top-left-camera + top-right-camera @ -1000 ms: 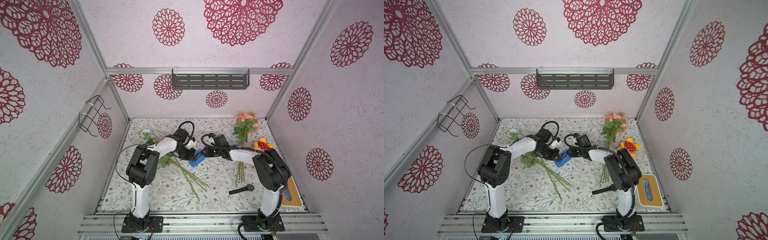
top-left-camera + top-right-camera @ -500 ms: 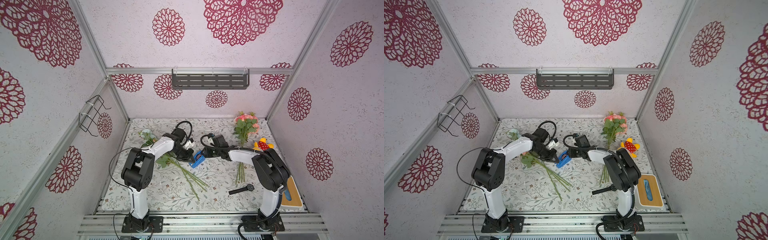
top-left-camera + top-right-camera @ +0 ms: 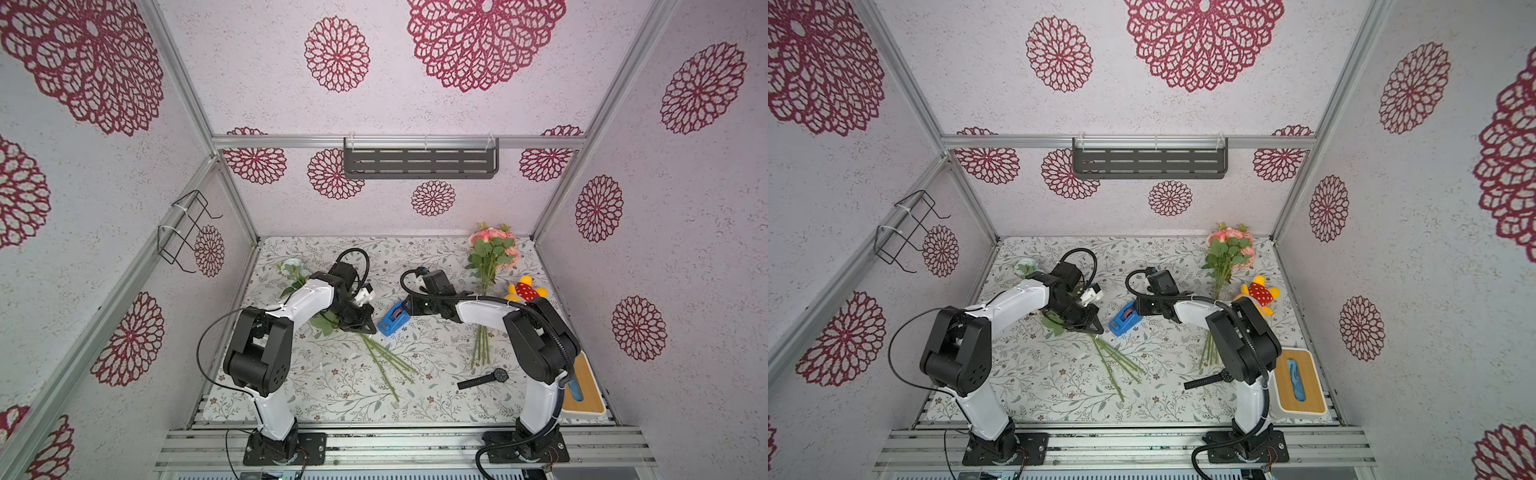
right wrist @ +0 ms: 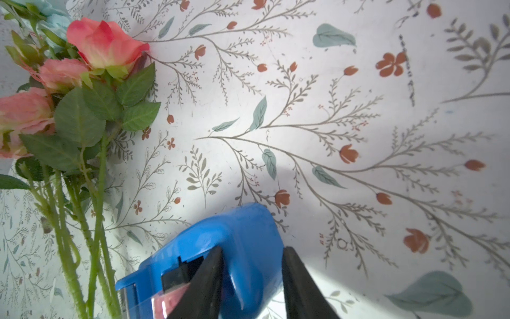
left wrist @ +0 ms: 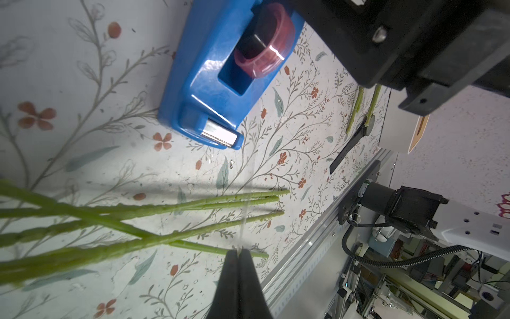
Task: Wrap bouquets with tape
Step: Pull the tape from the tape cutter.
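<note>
While the right gripper (image 4: 252, 250) clamps its half-spread fingers on the blue dispenser (image 3: 392, 319), the left gripper (image 5: 238, 252), past the cutter, pinches shut on a thin strand of tape (image 5: 265, 52). One bouquet (image 5: 138, 215) lies just beside the dispenser, the other bouquet (image 3: 490, 253) well apart.

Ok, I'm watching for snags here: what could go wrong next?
The thin tape strip pinched by the left gripper may stick to the loose stems right by it. The right gripper seems to grip the dispenser only at its rounded end, so it might twist or slip under the pull.
</note>
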